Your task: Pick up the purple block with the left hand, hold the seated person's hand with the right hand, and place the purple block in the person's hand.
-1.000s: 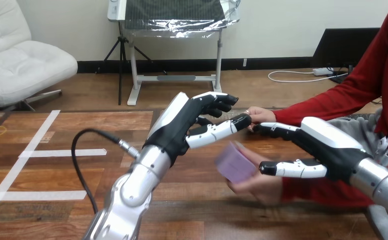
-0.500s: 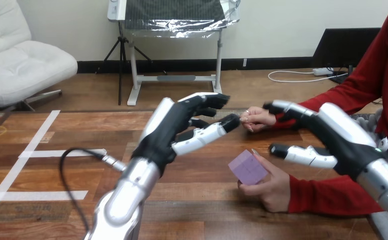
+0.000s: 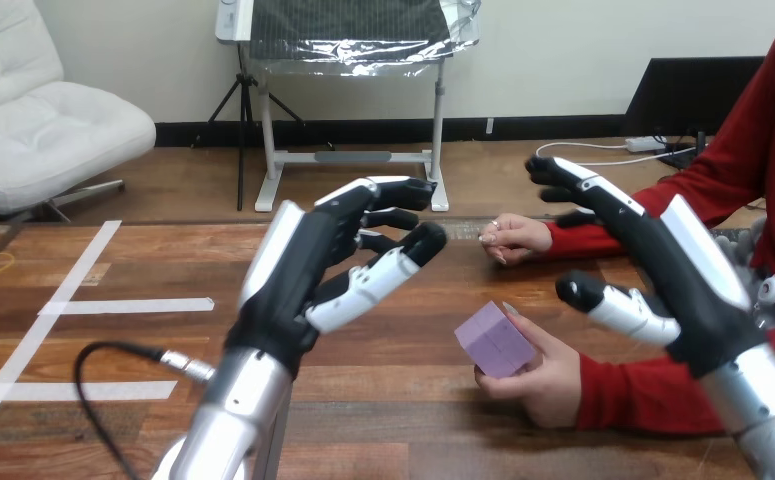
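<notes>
**Block handed over; both robot hands free**

Wooden table (image 3: pixel 83 350), grained planks, white tape strips (image 3: pixel 133 305); left hand (image 3: pixel 308 265), glossy white shell on black, fingers spread, empty, raised over the table; right hand (image 3: pixel 683 290) likewise spread, gripping nothing, above the person's sleeve (image 3: pixel 643 395); the person's nearer hand (image 3: pixel 543 375) cups the purple block (image 3: pixel 495 340), a matte, sharp-edged cube; placement looks complete, by my judgement.

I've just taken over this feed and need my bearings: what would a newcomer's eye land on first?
The purple block sits in the person's nearer hand at the right front of the table, with neither robot hand touching it. The left hand hangs open above the table's middle, holding nothing. The right hand is raised open at the right, its fingers straight, holding nothing.
</notes>
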Robot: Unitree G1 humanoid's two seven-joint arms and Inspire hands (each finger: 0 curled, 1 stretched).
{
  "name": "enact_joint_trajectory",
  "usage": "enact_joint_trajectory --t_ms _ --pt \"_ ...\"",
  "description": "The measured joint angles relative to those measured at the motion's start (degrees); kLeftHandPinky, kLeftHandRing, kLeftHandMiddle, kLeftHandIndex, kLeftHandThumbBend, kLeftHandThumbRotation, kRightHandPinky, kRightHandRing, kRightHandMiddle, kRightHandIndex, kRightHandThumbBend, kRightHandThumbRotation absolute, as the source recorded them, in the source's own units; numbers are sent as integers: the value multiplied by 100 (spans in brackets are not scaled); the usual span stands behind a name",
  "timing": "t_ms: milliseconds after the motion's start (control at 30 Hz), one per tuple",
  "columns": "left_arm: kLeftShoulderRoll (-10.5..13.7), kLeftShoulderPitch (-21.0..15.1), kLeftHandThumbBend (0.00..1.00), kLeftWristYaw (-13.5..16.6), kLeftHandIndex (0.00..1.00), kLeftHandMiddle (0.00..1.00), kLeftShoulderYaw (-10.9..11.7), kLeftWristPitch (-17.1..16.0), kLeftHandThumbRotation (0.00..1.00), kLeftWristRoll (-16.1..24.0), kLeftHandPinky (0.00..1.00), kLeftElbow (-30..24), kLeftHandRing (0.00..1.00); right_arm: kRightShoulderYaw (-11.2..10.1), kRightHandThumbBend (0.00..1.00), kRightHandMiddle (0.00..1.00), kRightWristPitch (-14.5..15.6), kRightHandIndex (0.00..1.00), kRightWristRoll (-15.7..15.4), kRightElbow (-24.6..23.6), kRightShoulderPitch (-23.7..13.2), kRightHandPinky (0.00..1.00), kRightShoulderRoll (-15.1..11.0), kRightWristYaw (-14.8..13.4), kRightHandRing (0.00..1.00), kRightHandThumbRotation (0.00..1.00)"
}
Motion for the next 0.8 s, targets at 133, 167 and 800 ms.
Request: enact_joint_trajectory --t_ms 133,167,800 --pt "11 250 60 0 68 74 52 -208 68 -90 58 -222 70 10 100 88 -3 88 154 -307 226 80 215 19 86 100" --pt "11 325 60 2 68 74 76 -279 69 -102 57 -287 70 15 100 88 -12 88 188 -378 282 79 272 19 86 100" --pt "37 1639 61 -14 67 71 490 -1449 73 -644 60 -1003 69 415 97 90 -506 89 569 -1022 1299 88 1163 303 91 100"
